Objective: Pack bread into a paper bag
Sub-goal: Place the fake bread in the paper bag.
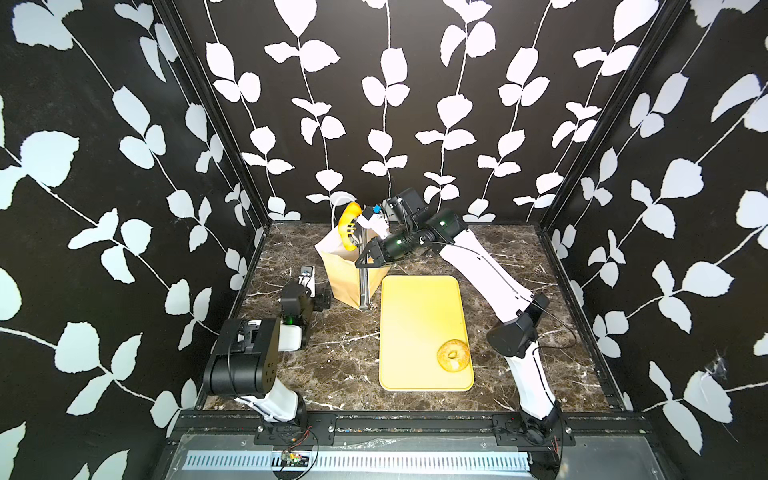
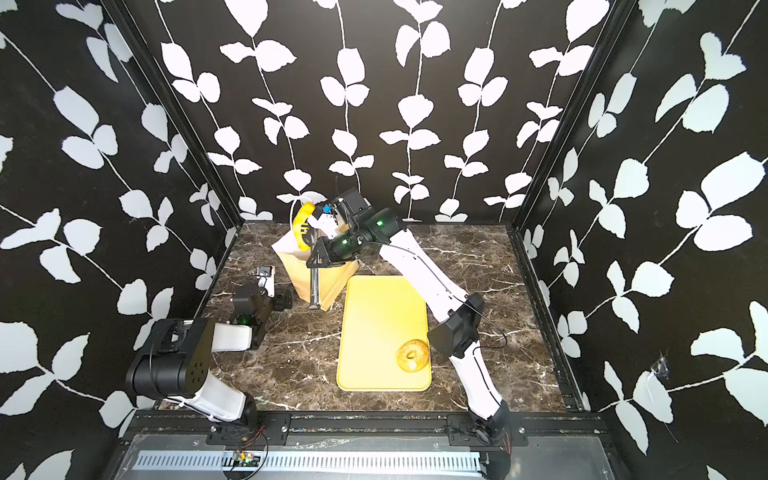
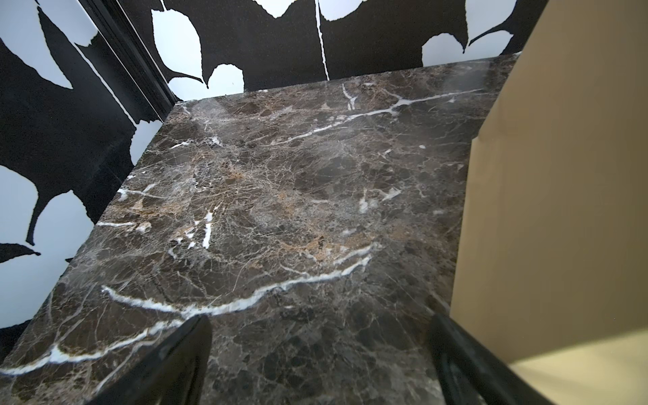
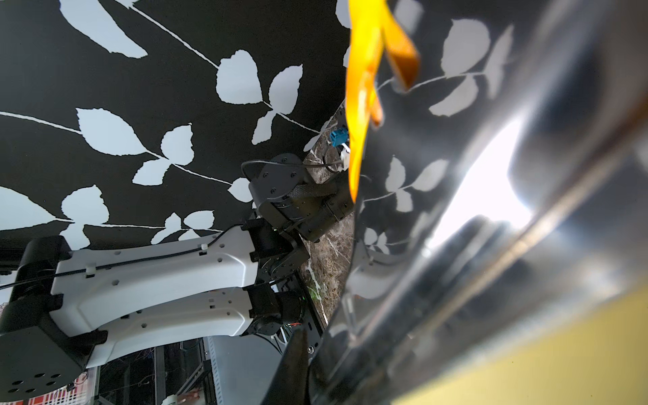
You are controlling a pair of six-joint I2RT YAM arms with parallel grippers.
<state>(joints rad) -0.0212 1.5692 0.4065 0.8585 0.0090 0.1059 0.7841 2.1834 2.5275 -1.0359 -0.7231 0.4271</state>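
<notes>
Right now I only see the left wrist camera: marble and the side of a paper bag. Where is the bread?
Observer: A croissant is pinched in metal tongs over the open top of the paper bag.
Operator: Who holds the tongs?
Observer: The right gripper, shut on them.
Operator: Anything not yet packed?
Observer: One bagel lies on the yellow tray, at the corner nearest the right arm's base.
</notes>
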